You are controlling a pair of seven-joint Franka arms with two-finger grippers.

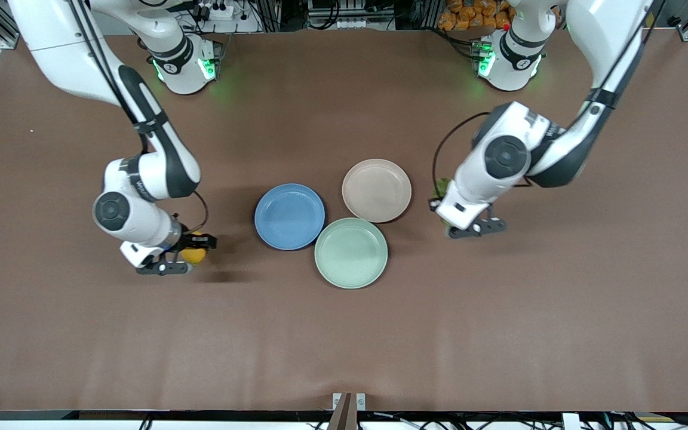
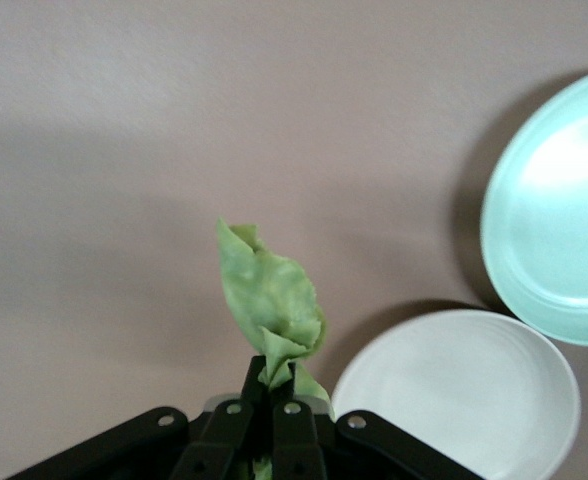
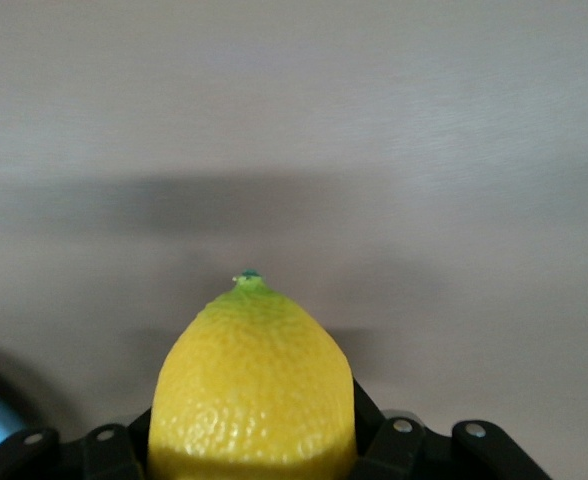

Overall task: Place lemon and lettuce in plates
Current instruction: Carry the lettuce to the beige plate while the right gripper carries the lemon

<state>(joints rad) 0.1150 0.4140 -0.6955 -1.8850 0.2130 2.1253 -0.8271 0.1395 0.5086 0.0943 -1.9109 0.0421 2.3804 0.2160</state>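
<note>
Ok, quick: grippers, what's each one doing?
Left gripper: shut on the lettuce, beside the beige plate.
Right gripper: shut on the lemon.

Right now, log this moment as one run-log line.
left gripper: shut on lettuce, beside beige plate | right gripper: shut on lemon, beside blue plate | all three plates empty

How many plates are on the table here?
3, clustered mid-table: blue plate toward the right arm's end, beige-pink plate toward the left arm's, mint-green plate nearest the front camera.
</note>
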